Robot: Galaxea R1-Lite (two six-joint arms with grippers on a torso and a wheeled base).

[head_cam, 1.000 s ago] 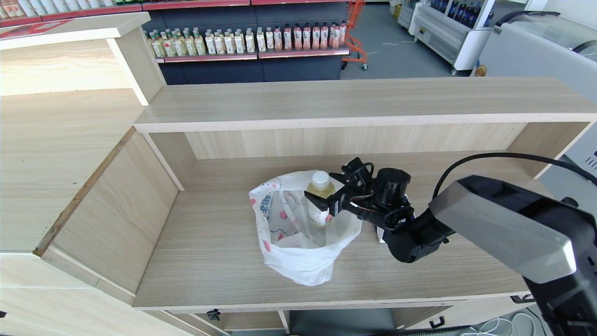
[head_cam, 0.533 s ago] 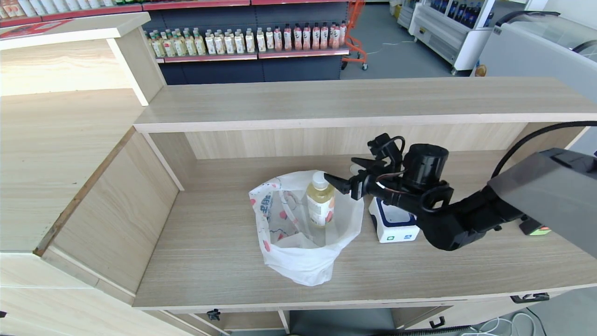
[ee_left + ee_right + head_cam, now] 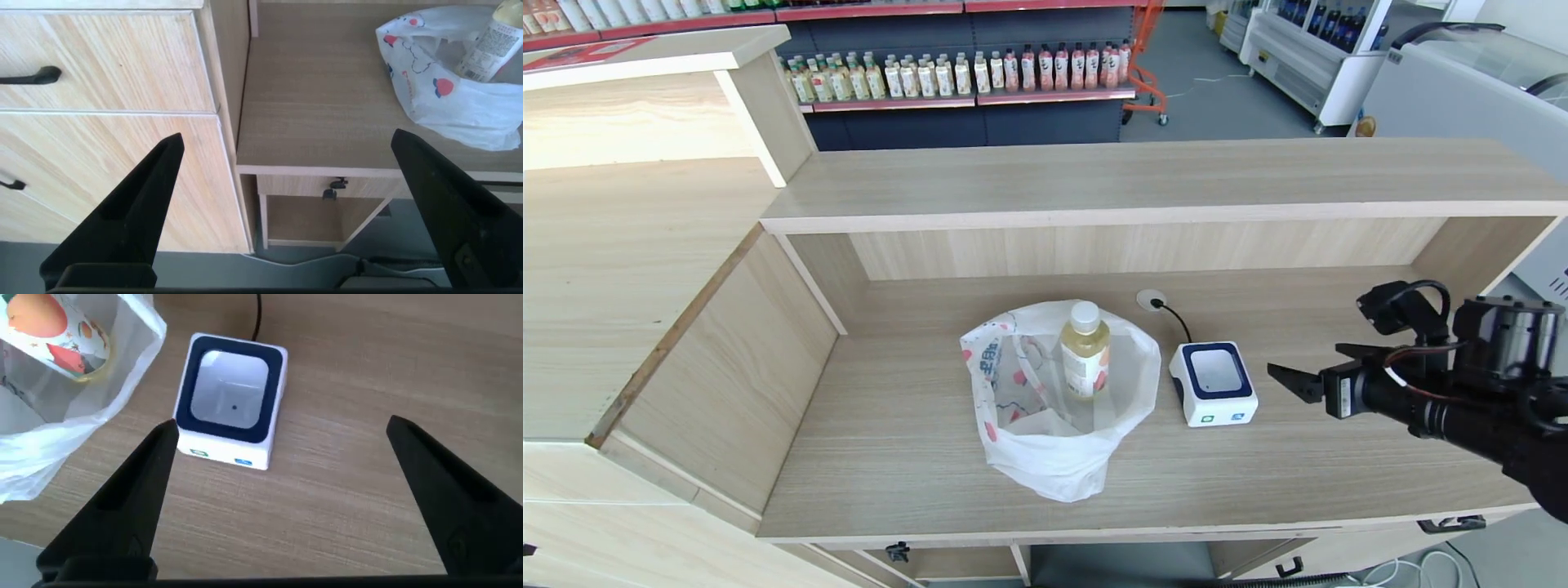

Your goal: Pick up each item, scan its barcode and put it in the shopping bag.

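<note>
No legible print (shopping bag point(image 3: 1054, 467) marks unclear)

A light wooden counter point(image 3: 890, 441) fronts shelves point(image 3: 890, 102) of bottles point(image 3: 947, 73) and grey floor point(image 3: 1217, 90).

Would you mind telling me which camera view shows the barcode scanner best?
The right wrist view: the scanner is close, whole, its window facing the camera. The head view has it smaller, on the counter beside the shopping bag. The left wrist view faces the bag and drawers.
</note>
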